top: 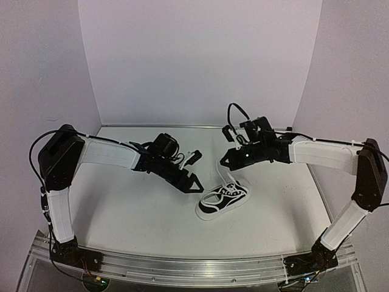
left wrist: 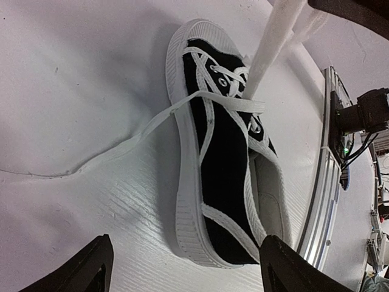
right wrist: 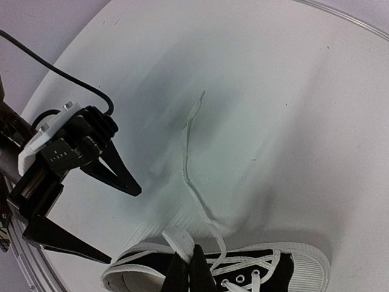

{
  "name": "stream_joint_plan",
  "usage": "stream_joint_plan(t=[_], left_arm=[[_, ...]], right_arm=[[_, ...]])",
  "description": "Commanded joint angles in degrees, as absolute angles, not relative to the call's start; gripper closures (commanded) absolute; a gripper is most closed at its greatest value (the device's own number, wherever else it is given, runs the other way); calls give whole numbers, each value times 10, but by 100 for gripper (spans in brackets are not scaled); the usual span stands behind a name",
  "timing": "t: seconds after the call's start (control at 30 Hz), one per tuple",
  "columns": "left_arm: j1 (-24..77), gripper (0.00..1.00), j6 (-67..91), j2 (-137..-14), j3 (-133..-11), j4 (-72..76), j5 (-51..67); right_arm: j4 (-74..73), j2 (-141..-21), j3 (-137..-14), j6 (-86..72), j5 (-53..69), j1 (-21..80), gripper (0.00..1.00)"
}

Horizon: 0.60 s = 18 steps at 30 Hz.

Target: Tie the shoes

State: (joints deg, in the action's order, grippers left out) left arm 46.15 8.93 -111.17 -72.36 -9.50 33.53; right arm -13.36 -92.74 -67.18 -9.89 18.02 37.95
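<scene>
A black shoe (top: 222, 201) with a white sole lies on the table, toe pointing right. One white lace (left wrist: 270, 42) rises taut from its eyelets to my right gripper (top: 224, 162), which is shut on it above the shoe; in the right wrist view the pinched lace (right wrist: 181, 238) shows just above the closed fingertips (right wrist: 196, 275). The other lace (left wrist: 115, 152) trails loose across the table. My left gripper (top: 196, 182) hangs open just left of the heel (left wrist: 213, 237), its two fingers (left wrist: 91, 267) spread wide and touching nothing.
The white table (top: 134, 207) is enclosed by white walls at the back and sides. An aluminium rail (top: 194, 267) runs along the near edge. The loose lace (right wrist: 188, 152) stretches away from the shoe between the two grippers.
</scene>
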Motion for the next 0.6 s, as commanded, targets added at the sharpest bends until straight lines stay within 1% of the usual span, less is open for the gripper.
stream_joint_plan(t=[0.0, 0.13, 0.2, 0.27, 0.33, 0.47, 0.57], left_arm=[[467, 18, 50, -1104, -723, -69, 324], [466, 21, 58, -1100, -713, -66, 304], [458, 23, 67, -1103, -720, -76, 263], [435, 27, 93, -1114, -738, -93, 215], [405, 28, 121, -1124, -751, -98, 195], [392, 24, 112, -1151, -799, -131, 147], [392, 23, 111, -1188, -833, -166, 125]], right_arm=[[-120, -914, -697, -105, 187, 379, 100], [-122, -916, -707, -96, 162, 379, 100], [-139, -918, -719, -90, 127, 379, 100], [-159, -918, -726, -87, 86, 377, 100], [-169, -913, -722, -87, 52, 376, 100], [-172, -915, -700, -90, 23, 375, 100], [-172, -921, -693, -91, 7, 375, 100]])
